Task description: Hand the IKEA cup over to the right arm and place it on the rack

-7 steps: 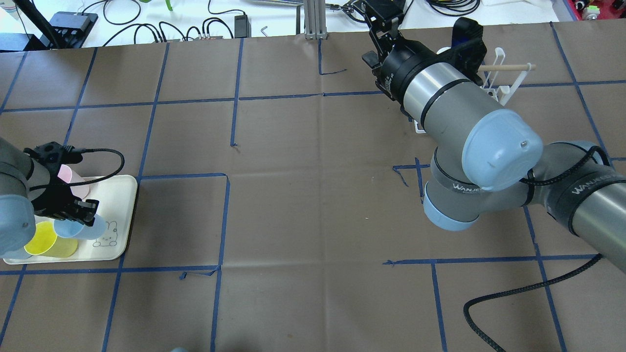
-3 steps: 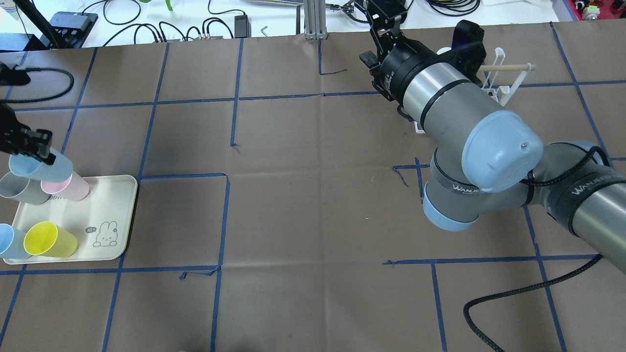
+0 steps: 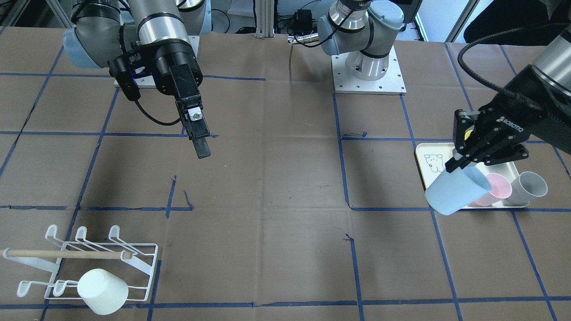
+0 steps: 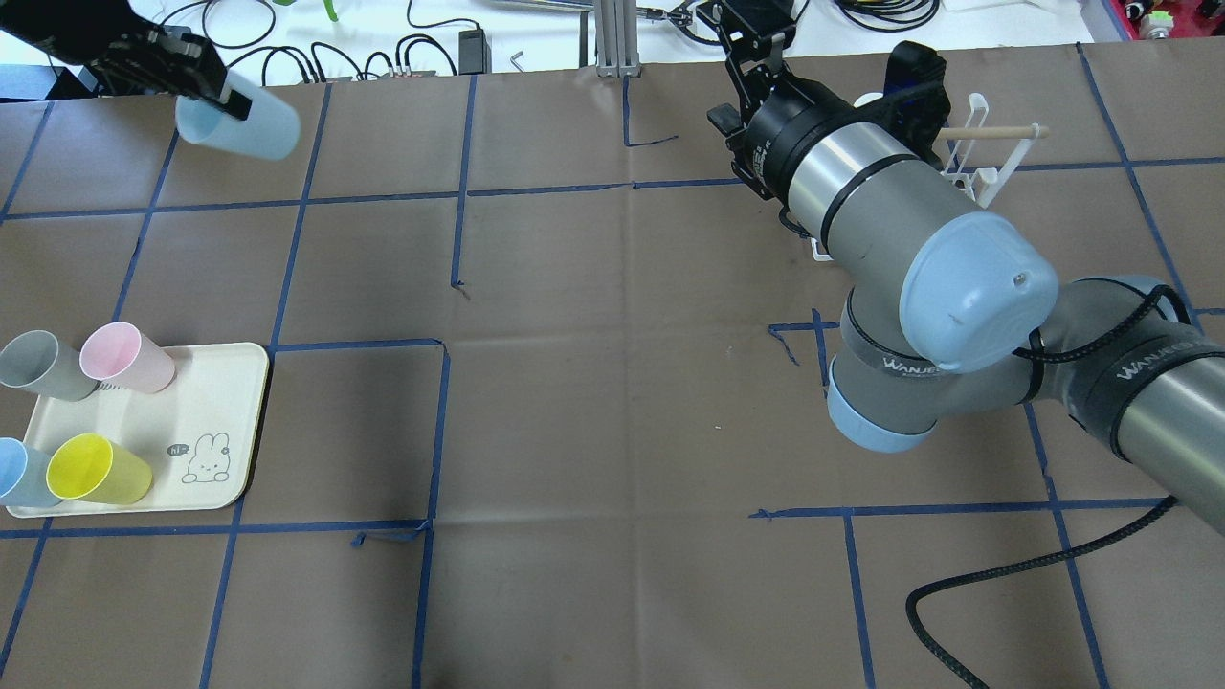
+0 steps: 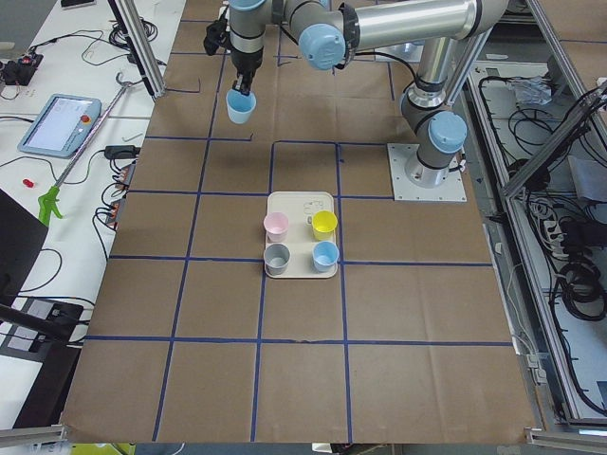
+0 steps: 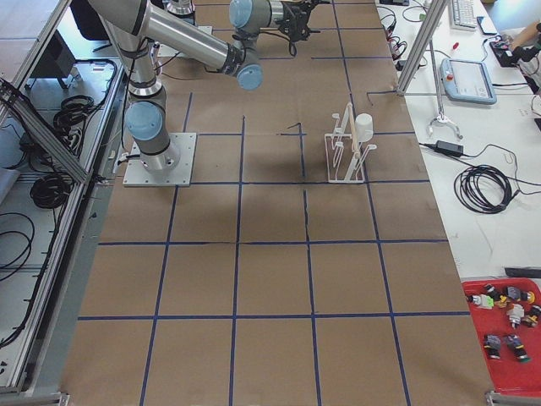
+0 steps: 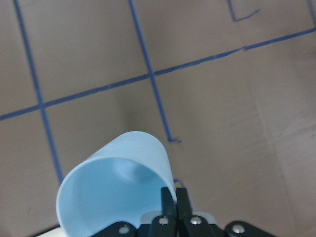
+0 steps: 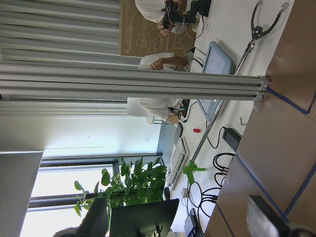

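My left gripper (image 4: 206,91) is shut on the rim of a light blue cup (image 4: 239,124) and holds it tilted, high above the table's far left part. The cup also shows in the front view (image 3: 454,192), the left side view (image 5: 241,107) and the left wrist view (image 7: 111,190), one finger inside the rim. My right gripper (image 3: 203,149) hangs empty over the table, its flat fingers (image 8: 94,217) apart. The white wire rack (image 3: 89,261) with a wooden dowel stands at the far right (image 4: 976,158), a white cup (image 3: 102,290) on it.
A cream tray (image 4: 225,411) at the near left holds a grey cup (image 4: 38,364), a pink cup (image 4: 124,357), a yellow cup (image 4: 96,469) and another blue cup (image 4: 17,474). Blue tape lines cross the brown table cover. Cables lie beyond the far edge.
My left gripper lifted the blue cup off the tray and carried it up and toward the table's far side. The right arm has barely moved.
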You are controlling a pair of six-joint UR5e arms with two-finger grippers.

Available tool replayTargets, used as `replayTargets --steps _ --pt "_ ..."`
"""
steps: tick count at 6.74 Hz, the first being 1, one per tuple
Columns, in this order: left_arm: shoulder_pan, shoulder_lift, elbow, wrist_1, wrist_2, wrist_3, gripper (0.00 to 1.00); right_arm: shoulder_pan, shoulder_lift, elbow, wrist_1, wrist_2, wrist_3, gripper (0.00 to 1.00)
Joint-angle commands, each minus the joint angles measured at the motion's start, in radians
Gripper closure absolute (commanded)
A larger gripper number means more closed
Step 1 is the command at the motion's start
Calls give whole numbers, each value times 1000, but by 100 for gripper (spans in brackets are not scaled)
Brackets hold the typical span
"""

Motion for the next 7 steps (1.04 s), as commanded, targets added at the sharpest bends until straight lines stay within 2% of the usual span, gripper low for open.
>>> replayTargets --steps 1,3,4,6,7 --pt "-45 30 -138 249 -315 23 100 -1 -2 -6 3 -1 0 0" --pt "-90 42 -366 705 -473 -50 100 -1 0 -6 3 -2 0 0" --pt "-91 36 -446 910 -512 -140 99 1 3 -1 8 -1 -2 0" --pt "-120 7 -554 1174 -520 -184 99 5 -2 -7 53 1 15 0" --pt "-169 7 -585 1236 -515 -227 99 25 0 -7 70 -1 46 0"
